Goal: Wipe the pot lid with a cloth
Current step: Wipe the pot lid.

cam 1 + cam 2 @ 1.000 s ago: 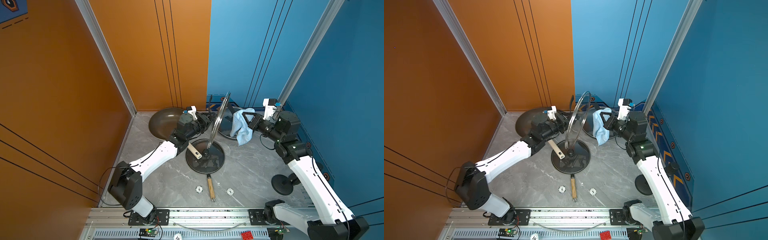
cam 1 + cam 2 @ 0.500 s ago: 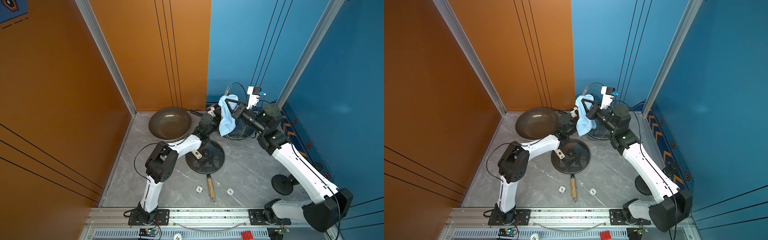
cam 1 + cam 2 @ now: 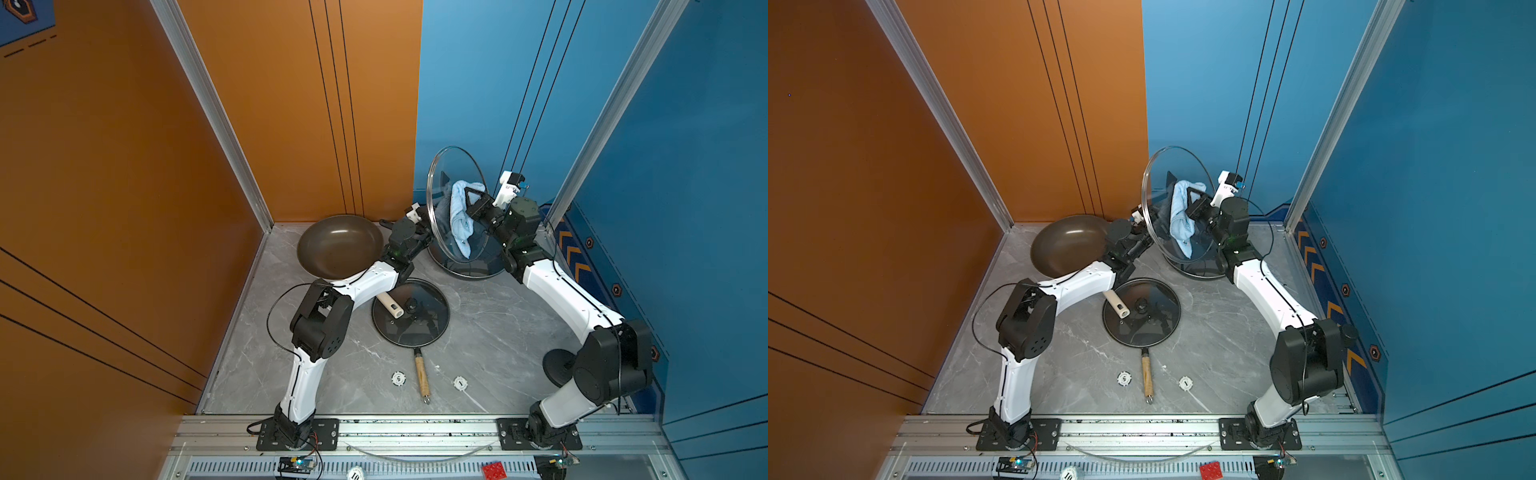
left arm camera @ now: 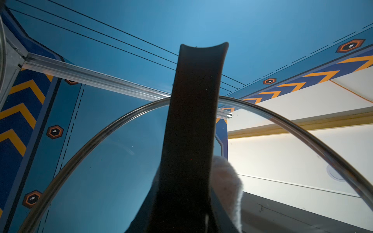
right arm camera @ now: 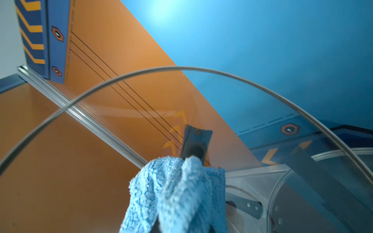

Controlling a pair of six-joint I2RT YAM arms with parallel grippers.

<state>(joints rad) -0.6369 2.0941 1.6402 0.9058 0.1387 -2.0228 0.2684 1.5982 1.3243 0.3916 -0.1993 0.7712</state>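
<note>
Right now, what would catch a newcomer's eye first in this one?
A big glass lid stands on edge, raised at the back, held by the left gripper. The right gripper holds a light-blue cloth against it. A brown wok sits by the orange wall.

Clear glass lid (image 3: 451,166), raised upright on edge; light-blue cloth (image 3: 459,216), bunched, against it

Left-side token (image 3: 398,378): on the floor; you can read one mark, "5" or "S", too small to settle.
Right-side token (image 3: 459,382): on the floor; you read "1".
Front disc (image 3: 354,473): at the rail edge; you read "10".
Hexagon badges (image 4: 55,132): on the wall trim; the white mark is unreadable.
</note>
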